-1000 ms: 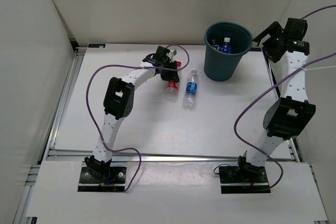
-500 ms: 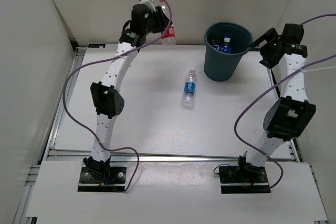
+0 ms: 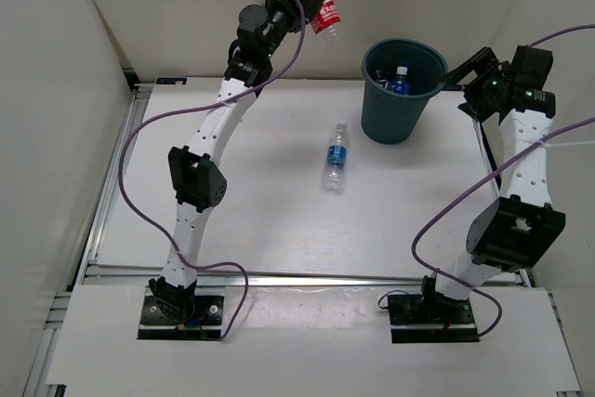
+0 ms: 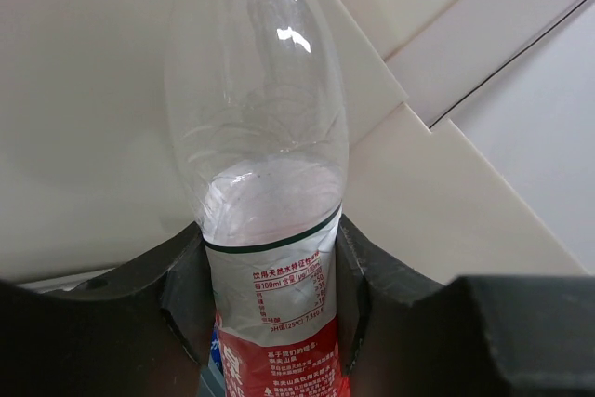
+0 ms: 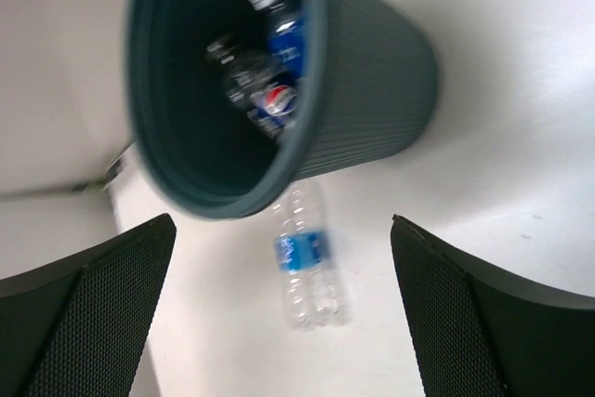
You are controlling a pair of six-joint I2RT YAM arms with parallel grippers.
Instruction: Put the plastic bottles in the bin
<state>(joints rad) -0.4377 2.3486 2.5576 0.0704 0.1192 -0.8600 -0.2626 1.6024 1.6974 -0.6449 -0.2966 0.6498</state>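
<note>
My left gripper is raised high above the table's far edge, left of the bin, and is shut on the red-labelled plastic bottle. In the left wrist view the bottle is clamped at its label between both fingers. The dark teal bin stands at the back right with a blue-labelled bottle inside. Another blue-labelled bottle lies on the table in front of the bin. My right gripper hovers open beside the bin's right rim. The right wrist view shows the bin and the lying bottle.
White walls close in the table on the left, back and right. A metal rail runs along the near edge, in front of both arm bases. Purple cables loop beside each arm.
My left arm has lifted the red-labelled bottle off the table and swung it up and back past the table's far edge. The right gripper has shifted slightly beside the bin.
</note>
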